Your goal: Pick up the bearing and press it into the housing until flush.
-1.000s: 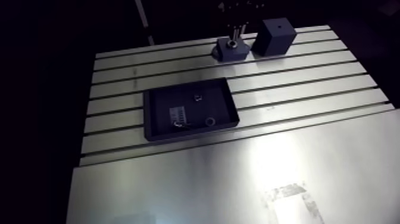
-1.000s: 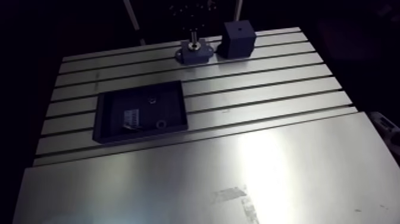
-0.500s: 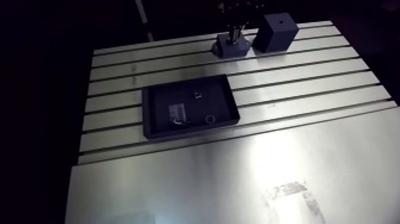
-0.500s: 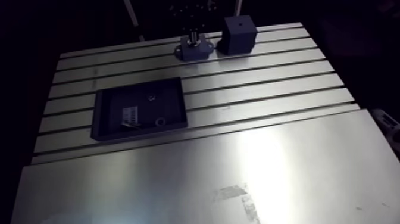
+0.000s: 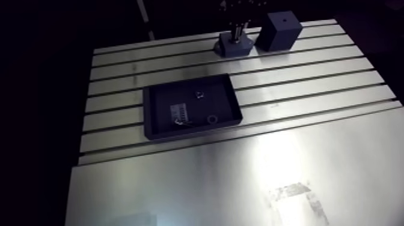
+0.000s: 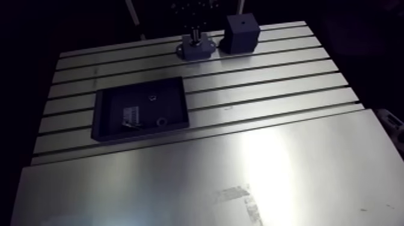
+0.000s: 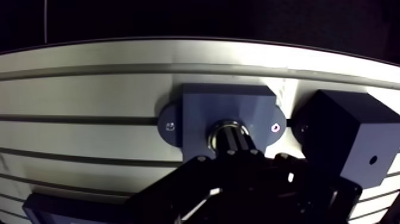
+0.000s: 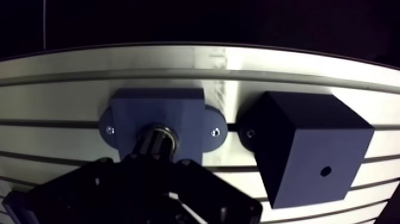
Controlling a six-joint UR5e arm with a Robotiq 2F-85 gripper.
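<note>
The blue housing (image 7: 199, 107) is bolted by two flange screws near the table's far edge, and shows small in the arm view (image 5: 232, 47). A metal bearing (image 7: 218, 128) sits in its bore, only its bright rim showing. My gripper (image 7: 234, 139) stands straight over the bore with its dark fingers drawn together, the tips resting on the bearing. How deep the bearing sits is hidden by the fingers.
A dark blue block (image 7: 348, 140) with a small hole stands right beside the housing. Nearer the table's middle lies a black tray (image 5: 148, 114) holding a small ring (image 5: 211, 119) and other small parts. Slots run across the table.
The gripper has come down from just above the housing onto the bearing in its bore. The arm view has shifted slightly with the arm.
</note>
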